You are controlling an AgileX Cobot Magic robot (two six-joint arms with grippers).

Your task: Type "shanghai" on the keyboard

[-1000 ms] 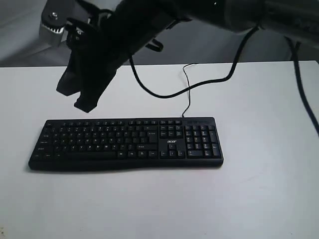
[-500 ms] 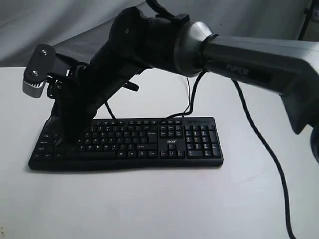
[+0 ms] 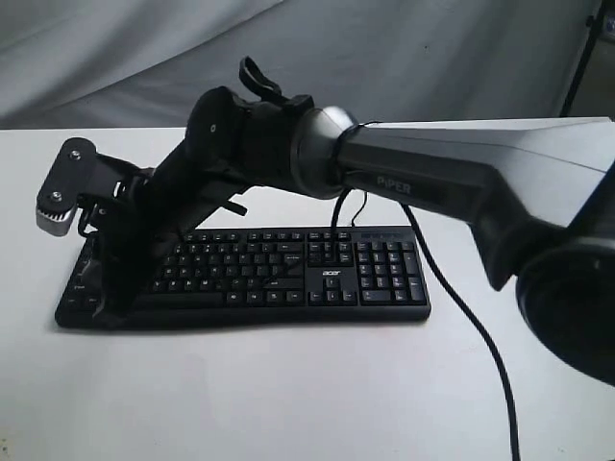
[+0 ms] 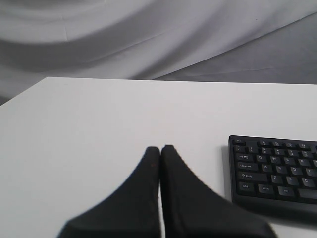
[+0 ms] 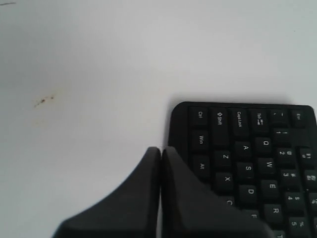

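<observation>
Keyboard (image 3: 274, 274), one only, lies flat; two pincers, left pincer (image 4: 160, 147) and right pincer (image 5: 160, 148), both clenched.

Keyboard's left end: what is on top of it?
The shut right pincer is over the keyboard. Ctrl, Shift and A show beside it. Which keys lie beneath, and whether it touches them, is hidden.

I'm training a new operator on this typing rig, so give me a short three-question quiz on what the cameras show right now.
1. True or false: the right end effector is open.
2. The right arm reaches across to which end of the keyboard? A) the number-pad end B) the Ctrl and Shift end C) neither end
3. Fill in: the left end effector is over the white ___, beside the keyboard.

Key: 1 false, it is shut. 2 B. 3 table.
</observation>
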